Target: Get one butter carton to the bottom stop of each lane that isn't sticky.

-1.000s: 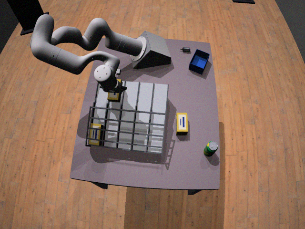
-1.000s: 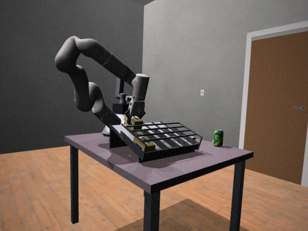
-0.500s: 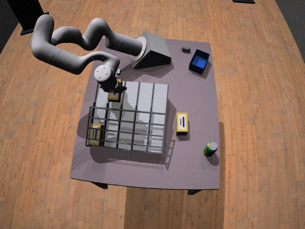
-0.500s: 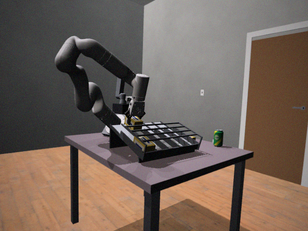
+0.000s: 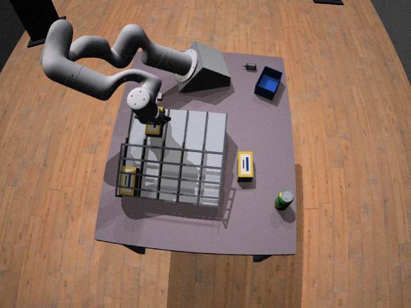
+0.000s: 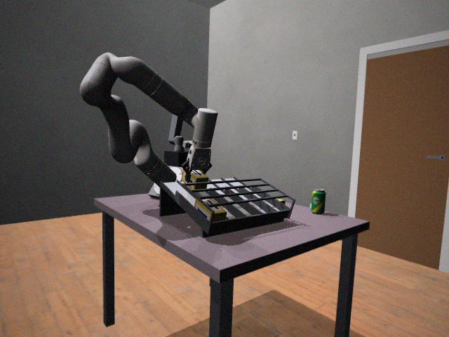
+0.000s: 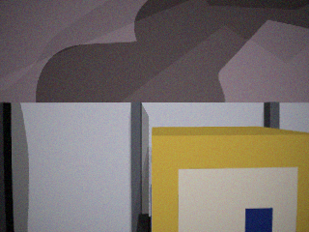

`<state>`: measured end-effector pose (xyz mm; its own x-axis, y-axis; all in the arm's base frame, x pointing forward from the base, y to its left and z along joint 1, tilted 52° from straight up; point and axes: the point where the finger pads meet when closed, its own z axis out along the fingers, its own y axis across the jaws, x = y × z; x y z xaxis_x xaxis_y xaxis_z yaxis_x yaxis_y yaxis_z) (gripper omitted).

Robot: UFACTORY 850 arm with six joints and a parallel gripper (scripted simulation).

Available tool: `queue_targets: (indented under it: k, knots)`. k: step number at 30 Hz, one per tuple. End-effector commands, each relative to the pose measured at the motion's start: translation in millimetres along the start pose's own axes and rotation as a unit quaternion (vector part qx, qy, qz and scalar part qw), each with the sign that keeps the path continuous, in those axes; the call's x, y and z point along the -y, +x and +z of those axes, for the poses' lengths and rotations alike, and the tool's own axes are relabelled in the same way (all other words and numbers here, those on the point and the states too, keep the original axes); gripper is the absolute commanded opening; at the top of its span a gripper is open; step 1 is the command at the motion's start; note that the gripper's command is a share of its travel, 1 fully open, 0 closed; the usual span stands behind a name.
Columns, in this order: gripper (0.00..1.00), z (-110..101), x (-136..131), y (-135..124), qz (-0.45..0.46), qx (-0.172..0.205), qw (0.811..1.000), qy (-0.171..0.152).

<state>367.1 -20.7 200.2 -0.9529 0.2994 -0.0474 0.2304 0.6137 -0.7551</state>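
Standing right of the sloped shelf point(image 5: 226, 132) point(image 6: 248, 222), a can point(image 5: 284, 199) point(image 6: 318, 201) shares the table point(image 5: 199, 231) point(image 6: 174, 232)
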Motion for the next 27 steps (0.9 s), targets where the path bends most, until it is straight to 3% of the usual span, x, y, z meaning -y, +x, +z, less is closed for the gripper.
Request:
queue_targets:
  k: [1, 27]
  knots:
    - [0.00, 1.2, -0.4, -0.8, 0.000, 0.000, 1.000, 0.000]
    - [0.00, 3.5, 0.3, -0.7, 0.000, 0.000, 1.000, 0.000]
